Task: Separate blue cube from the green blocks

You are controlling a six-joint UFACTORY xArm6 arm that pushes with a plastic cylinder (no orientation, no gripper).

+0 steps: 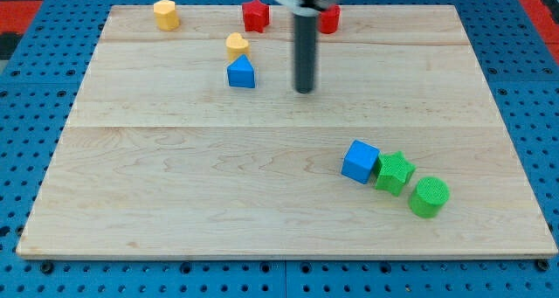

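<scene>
Camera view: one board (175,202), blocks scattered on it.
Tip: my tip (304,91) is a bare rod, nothing to open or close; it rests on clear wood, well apart from the task blocks, towards the view's top.
Blue cube (360,161): view's lower right, touching the green star (394,172) on its right edge.
Green cylinder (429,197): just beside the star.
Handling: the cube looks light, rigid and likely to slide easily.
Contact: push its right face, at the seam with the star, towards the view's left.
</scene>
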